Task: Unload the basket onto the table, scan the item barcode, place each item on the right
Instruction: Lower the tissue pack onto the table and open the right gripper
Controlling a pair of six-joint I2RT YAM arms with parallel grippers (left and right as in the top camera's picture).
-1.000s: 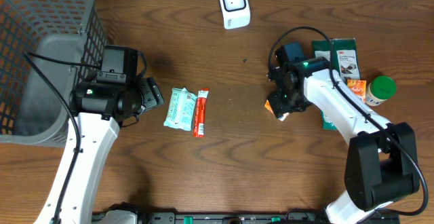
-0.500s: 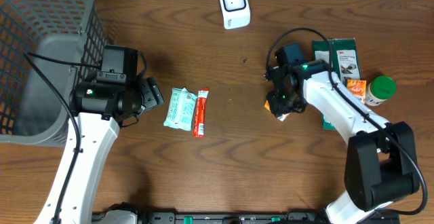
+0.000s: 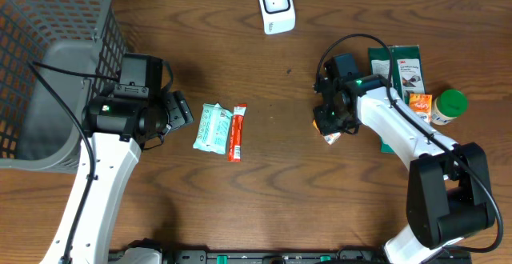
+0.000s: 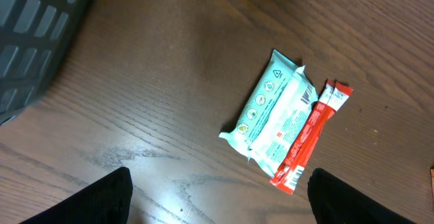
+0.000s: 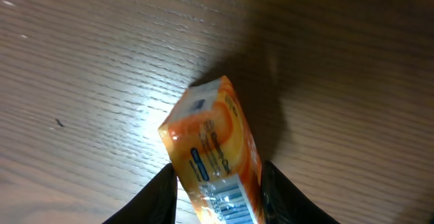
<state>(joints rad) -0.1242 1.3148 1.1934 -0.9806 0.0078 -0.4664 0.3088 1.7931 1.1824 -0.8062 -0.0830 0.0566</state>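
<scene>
While left tool (image 4: 220,198) gapes wide, right tool (image 5: 220,197) has narrowed onto orange box (image 5: 209,139).

The left arm (image 3: 104,176) is stretching up from the near edge, and the left gripper (image 3: 178,110) is hovering wide open, holding nothing. The right arm (image 3: 400,128) is bending inward; the right gripper (image 3: 330,126) is pointing down, closing around an orange box (image 5: 210,149).
</scene>
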